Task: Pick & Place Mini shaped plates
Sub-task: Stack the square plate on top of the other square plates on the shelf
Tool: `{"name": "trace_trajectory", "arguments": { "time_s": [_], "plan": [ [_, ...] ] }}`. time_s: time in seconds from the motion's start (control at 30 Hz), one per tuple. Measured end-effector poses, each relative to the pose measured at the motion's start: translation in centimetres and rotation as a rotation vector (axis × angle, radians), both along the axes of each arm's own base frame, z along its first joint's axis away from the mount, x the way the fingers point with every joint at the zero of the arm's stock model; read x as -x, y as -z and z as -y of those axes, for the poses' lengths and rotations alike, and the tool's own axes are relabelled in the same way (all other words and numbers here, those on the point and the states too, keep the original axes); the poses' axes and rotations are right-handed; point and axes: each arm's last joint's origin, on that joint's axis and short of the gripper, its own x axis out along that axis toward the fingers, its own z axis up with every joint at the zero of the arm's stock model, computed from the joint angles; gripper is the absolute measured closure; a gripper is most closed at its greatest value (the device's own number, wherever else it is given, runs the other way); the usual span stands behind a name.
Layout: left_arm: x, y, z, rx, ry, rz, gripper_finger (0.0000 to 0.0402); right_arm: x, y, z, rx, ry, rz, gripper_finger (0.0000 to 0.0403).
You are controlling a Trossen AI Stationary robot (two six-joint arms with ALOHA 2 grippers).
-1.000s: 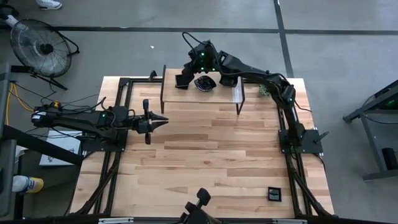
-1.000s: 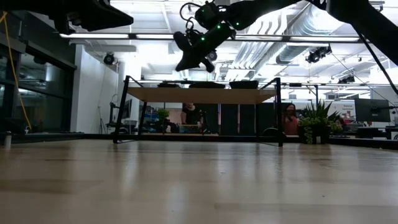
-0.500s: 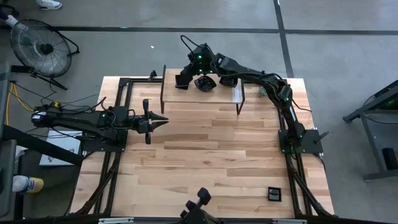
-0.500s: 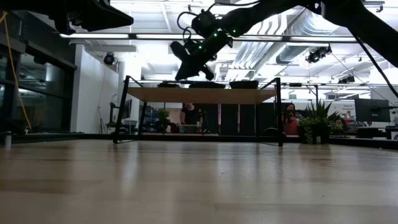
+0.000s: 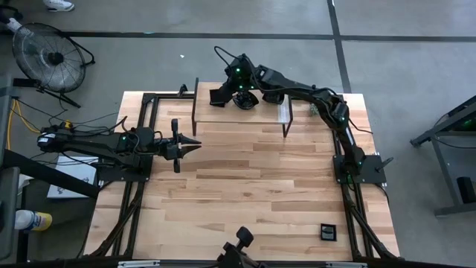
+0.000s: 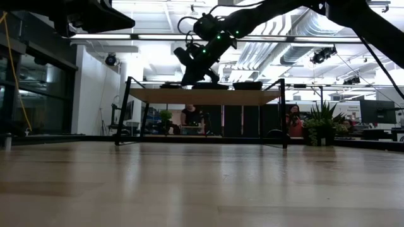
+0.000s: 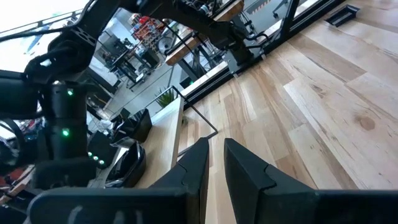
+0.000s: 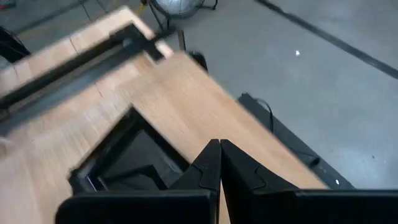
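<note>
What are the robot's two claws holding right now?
Nothing. The right gripper, jaws shut and empty, hangs over the raised shelf by the black plates. The left gripper, partly open and empty, waits over the table.

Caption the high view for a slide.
Right gripper hovers over black plates on the raised shelf; left gripper waits.

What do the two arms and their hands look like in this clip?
Both arms are matte black and jointed, with small green lights near the wrists and black cables looping alongside. The left hand and right hand each end in two dark, flat, tapering fingers.
</note>
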Motion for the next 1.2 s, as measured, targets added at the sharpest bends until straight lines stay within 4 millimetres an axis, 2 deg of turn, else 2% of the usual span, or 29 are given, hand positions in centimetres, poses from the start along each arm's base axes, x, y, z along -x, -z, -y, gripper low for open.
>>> {"name": "trace_trajectory", "arguments": {
  "time_s": [0.2, 0.63, 0.73, 1.2],
  "plan": [
    [0.0, 0.0, 0.0, 0.000, 0.000, 0.000, 0.0355, -0.5, 1.3, -0.3, -0.007, -0.018, -0.046, 0.0403],
    [0.0, 0.1, 0.0, 0.004, 0.001, -0.007, 0.0355, -0.5, 0.6, -0.2, 0.064, 0.024, -0.035, 0.0403],
    [0.0, 0.1, 0.0, 0.006, 0.001, -0.007, 0.0355, -0.8, 0.3, -0.2, 0.084, -0.017, 0.007, 0.0403],
    [0.0, 0.1, 0.0, 0.006, 0.001, -0.007, 0.0355, -1.1, 0.5, -1.1, 0.039, -0.075, -0.001, 0.0403]
  ]
}}
